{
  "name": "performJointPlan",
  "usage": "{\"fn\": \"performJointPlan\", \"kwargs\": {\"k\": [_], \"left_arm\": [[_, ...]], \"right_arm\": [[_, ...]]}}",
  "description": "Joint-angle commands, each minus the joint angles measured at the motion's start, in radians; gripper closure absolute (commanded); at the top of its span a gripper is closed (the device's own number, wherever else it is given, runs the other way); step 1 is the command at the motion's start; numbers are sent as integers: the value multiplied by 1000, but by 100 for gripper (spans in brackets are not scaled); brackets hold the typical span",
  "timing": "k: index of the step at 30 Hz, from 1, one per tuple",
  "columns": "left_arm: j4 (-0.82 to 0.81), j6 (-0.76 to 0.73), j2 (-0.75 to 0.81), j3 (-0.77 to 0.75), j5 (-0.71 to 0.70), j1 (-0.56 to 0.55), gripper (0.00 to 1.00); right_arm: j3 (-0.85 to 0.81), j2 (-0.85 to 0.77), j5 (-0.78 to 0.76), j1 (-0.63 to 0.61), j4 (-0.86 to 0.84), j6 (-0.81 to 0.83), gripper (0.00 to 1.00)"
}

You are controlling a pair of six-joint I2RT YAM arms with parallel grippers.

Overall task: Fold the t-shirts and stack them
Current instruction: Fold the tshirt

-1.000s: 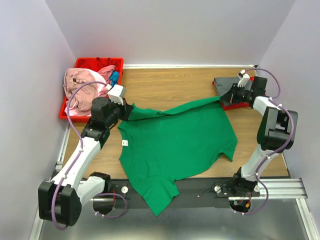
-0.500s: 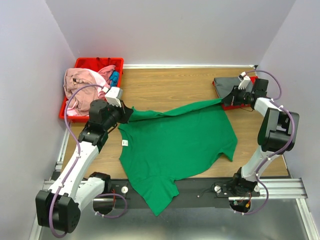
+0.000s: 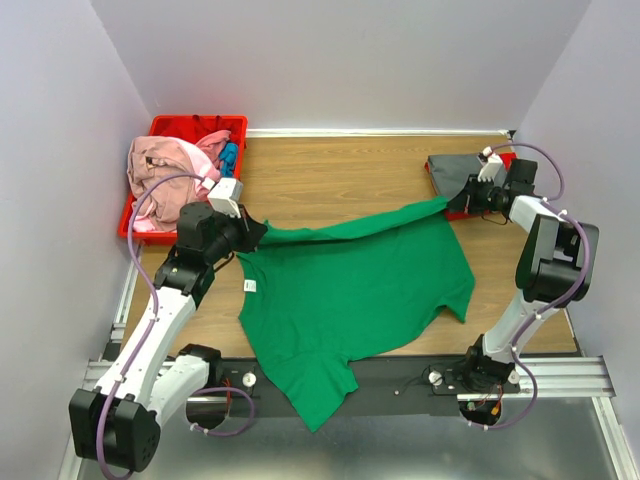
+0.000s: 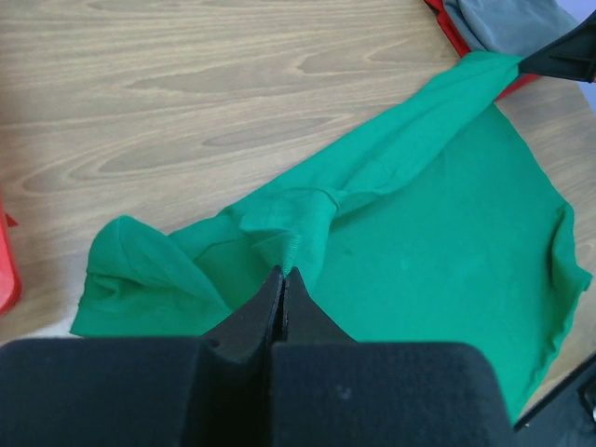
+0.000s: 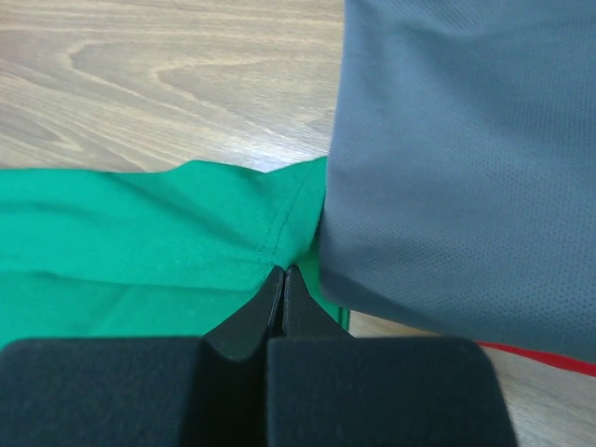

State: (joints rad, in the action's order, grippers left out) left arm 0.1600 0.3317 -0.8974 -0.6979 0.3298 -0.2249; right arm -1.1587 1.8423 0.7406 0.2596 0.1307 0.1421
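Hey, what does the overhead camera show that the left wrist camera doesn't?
Only overhead: the pink t-shirt, the blue t-shirt and the white neck label. Only left wrist: the left gripper close up, shut on a bunched fold. Both: the green t-shirt stretched to the right gripper, and the dark grey t-shirt.

1 spread t-shirt [image 3: 350,290] lies mid worktop [image 3: 330,180], others at both far corners.
Its near sleeve overhangs the near edge; heaped t-shirts [image 3: 165,165] fill the bin [image 3: 190,124] far left; the folded t-shirt [image 3: 455,170] far right touches its far corner.
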Motion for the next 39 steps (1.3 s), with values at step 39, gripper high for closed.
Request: {"fn": "performJointPlan", "kwargs": {"k": [39], "left_arm": [[104,121,-69,9,-147,-47,100]], "right_arm": [[48,15,-27,21,79,131,99]]}}
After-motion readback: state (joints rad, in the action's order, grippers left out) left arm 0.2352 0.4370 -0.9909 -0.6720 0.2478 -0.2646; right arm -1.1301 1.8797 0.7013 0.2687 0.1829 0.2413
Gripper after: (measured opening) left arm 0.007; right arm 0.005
